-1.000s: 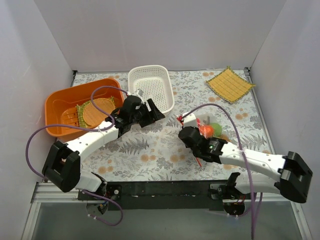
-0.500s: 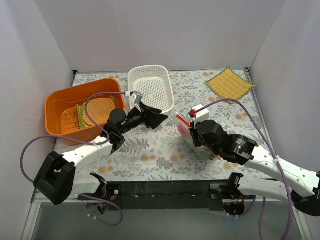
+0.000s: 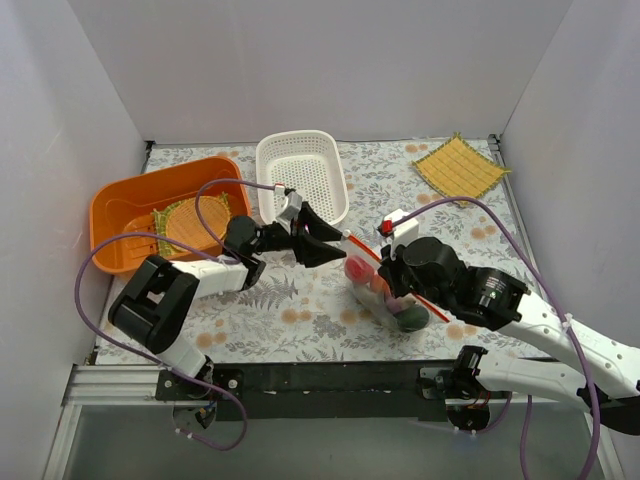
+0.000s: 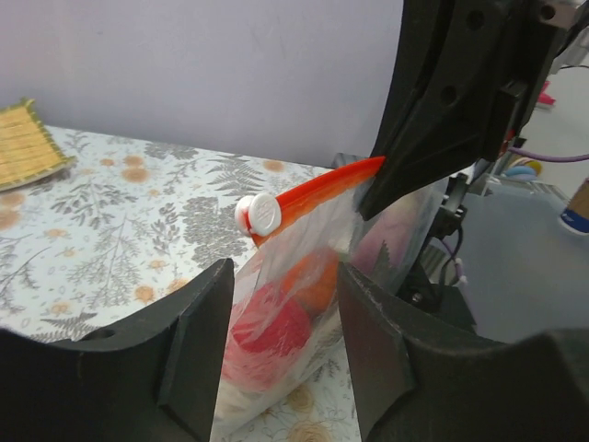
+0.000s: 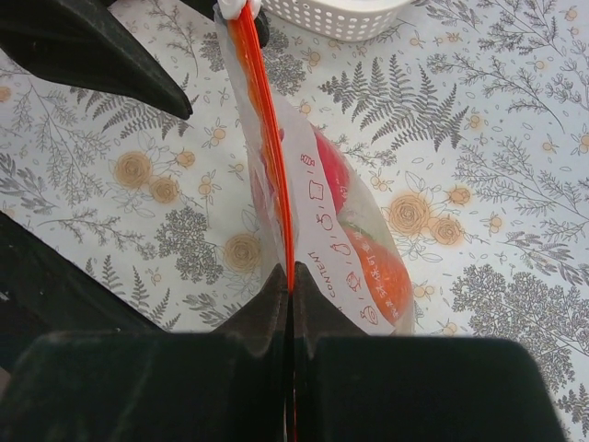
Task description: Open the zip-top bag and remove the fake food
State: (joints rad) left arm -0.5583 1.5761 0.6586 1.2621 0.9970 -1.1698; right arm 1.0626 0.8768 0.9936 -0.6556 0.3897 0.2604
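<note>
right gripper (image 5: 291,293): fingers clamped together on the middle part of the zipper strip (image 5: 265,138).
zip-top bag (image 4: 308,318): hangs tilted from that strip, over the floral table (image 3: 300,300).
fake food (image 5: 333,180): red, orange and green pieces, inside the bag.
left gripper (image 4: 283,285): fingers spread apart, the bag's end with the white slider (image 4: 260,214) facing the gap between them; contact cannot be told.
white basket (image 3: 300,175): beyond the left gripper.

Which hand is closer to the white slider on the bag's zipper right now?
Left. The left hand sits open right by the white slider; the right hand is shut partway along the zipper strip.
</note>
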